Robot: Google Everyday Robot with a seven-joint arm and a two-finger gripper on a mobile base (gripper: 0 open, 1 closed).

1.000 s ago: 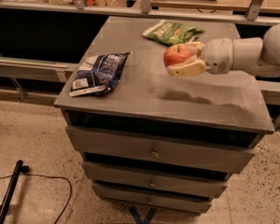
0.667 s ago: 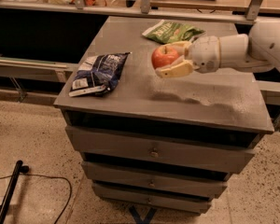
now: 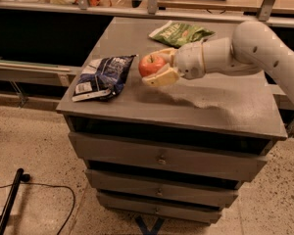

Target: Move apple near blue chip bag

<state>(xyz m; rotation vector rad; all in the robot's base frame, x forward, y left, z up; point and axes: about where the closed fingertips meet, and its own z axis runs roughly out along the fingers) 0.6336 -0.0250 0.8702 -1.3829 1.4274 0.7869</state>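
A grey, flat-topped counter (image 3: 225, 106) with three stacked drawer fronts fills most of the view; its base is in view just above the bottom edge. One white, smooth-shelled robot arm (image 3: 264, 43) reaches in from the right, where the picture's edge cuts it off, and stretches leftward over the counter.

One dark navy-blue glossy chip bag (image 3: 104, 76) lies flat on the counter's front-left part. Its long axis runs from the front-left corner toward the back right, with the white label patch at the front-left end and the white lettering nearer the back end; the lettering is too small to read. One green snack bag (image 3: 181, 33) lies flat near the back edge, well apart from the blue one, with its long axis running roughly left to right.

The cream-coloured two-finger end effector (image 3: 159, 66) hangs above the middle of the counter, just right of the blue bag's back-right corner. It is clenched around the single round red-orange apple (image 3: 151, 64), one finger above and one below. The apple is held clear of the surface, near the blue bag but not touching it, and a soft shadow falls on the counter beneath. Being round, the apple shows no clear long axis, and its stem cannot be made out; the fingers hide its right side.
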